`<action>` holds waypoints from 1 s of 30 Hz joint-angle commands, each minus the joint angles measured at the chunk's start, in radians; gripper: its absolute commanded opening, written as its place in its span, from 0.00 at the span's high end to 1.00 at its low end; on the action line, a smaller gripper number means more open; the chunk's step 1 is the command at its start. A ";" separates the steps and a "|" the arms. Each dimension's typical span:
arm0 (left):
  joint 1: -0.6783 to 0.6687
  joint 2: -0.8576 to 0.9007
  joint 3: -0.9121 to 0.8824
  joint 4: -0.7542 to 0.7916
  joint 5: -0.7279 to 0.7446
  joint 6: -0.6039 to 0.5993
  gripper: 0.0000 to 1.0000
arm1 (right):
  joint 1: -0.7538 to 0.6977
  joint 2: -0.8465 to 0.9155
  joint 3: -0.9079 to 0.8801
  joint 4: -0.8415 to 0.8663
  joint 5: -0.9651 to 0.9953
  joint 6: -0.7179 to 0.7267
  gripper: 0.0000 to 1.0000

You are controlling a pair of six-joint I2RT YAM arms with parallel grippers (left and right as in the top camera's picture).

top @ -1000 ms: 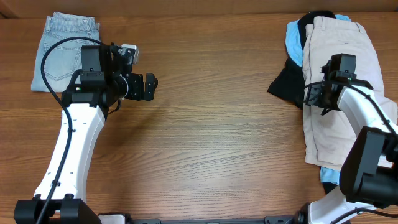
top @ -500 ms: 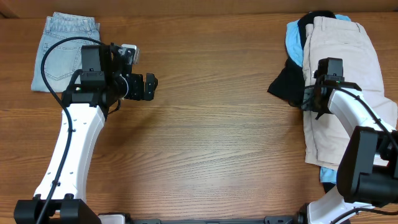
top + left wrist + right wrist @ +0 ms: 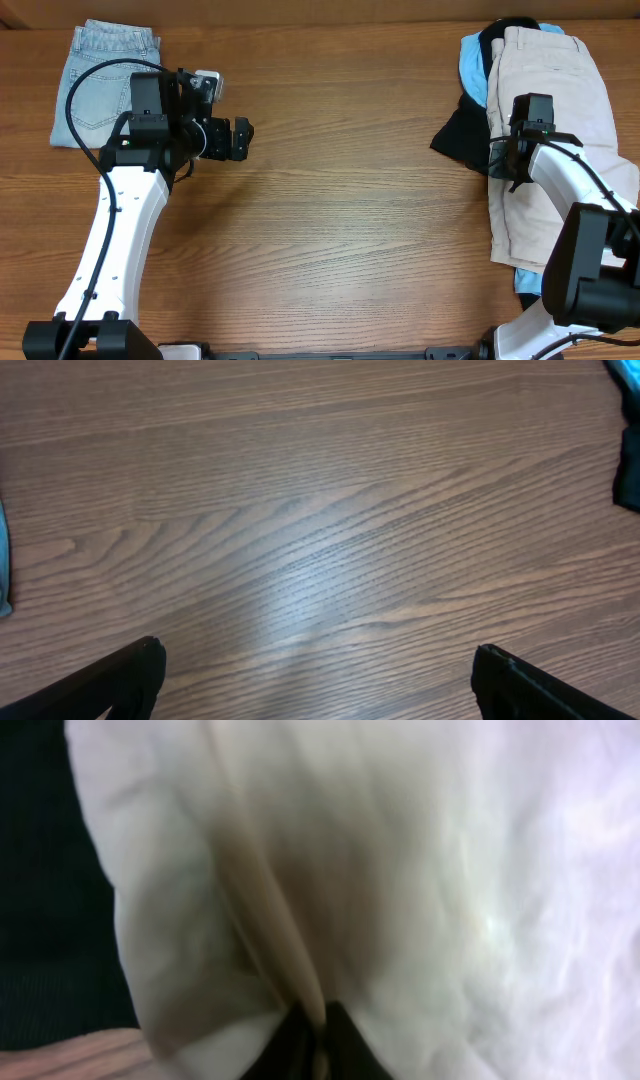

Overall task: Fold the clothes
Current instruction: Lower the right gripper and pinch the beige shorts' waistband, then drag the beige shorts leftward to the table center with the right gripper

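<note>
A pair of beige shorts [image 3: 550, 120] lies on top of a pile at the right, over a black garment [image 3: 460, 135] and a light blue one [image 3: 472, 65]. My right gripper [image 3: 497, 158] is at the shorts' left edge. In the right wrist view it [image 3: 315, 1020] is shut, pinching a raised fold of the beige cloth [image 3: 400, 870]. Folded light jeans [image 3: 100, 80] lie at the far left. My left gripper [image 3: 243, 139] hovers to their right, open with nothing in it; in the left wrist view it [image 3: 318, 655] has only bare wood between its fingers.
The wooden table [image 3: 340, 220] stretches between the two arms. The left arm's white link [image 3: 115, 250] runs down the left side. More blue cloth [image 3: 528, 282] shows under the shorts' lower end near the right arm's base.
My right gripper shifted slightly at the shorts' left edge and closed on a fold of the cloth. The left arm has not moved.
</note>
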State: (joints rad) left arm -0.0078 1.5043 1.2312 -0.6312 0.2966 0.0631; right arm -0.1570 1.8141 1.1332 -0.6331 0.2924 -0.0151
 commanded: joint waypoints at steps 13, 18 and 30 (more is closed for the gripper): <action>0.173 0.005 0.339 -0.171 0.007 -0.010 0.00 | 0.249 -0.086 0.769 -0.707 -0.175 0.045 0.96; 0.267 0.005 0.354 -0.181 0.008 -0.006 0.00 | 0.578 -0.068 0.798 -0.745 -0.296 0.121 0.96; 0.296 0.008 0.354 -0.181 0.008 0.031 0.00 | 1.104 0.073 0.799 -0.660 -0.380 0.231 0.60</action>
State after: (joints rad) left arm 0.2859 1.5093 1.5623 -0.8131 0.2962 0.0635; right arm 0.9306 1.9060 1.9175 -1.2945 -0.0692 0.1638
